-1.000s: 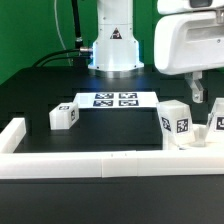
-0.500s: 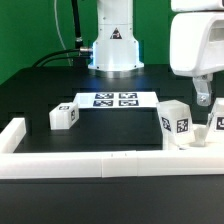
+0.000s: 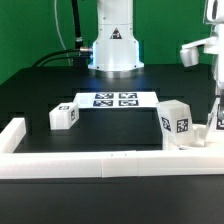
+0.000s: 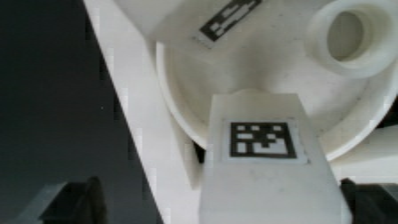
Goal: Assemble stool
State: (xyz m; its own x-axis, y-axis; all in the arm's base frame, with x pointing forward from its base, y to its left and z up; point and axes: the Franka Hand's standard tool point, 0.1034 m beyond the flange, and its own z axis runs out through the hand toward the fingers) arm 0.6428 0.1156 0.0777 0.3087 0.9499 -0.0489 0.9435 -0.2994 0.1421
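Note:
In the wrist view the round white seat disc [image 4: 329,90] shows a socket hole [image 4: 352,35]. A white blocky leg [image 4: 263,150] with a square tag stands over the disc, between my two dark fingers [image 4: 80,200]. My gripper [image 4: 222,200] is open: one finger stands clearly apart from the leg. In the exterior view my gripper [image 3: 216,100] is at the right edge, mostly cut off. A tagged leg [image 3: 176,122] stands beside it, and another leg [image 3: 64,116] lies at the left. The seat [image 3: 198,140] is only partly seen behind the rail.
The marker board [image 3: 115,100] lies in front of the robot base [image 3: 115,45]. A long white rail [image 3: 90,160] borders the table's front and left side; it also shows in the wrist view [image 4: 125,80] next to the seat.
My hand has turned at the exterior view's right and now sits mostly out of the frame. The legs and the marker board have not moved.

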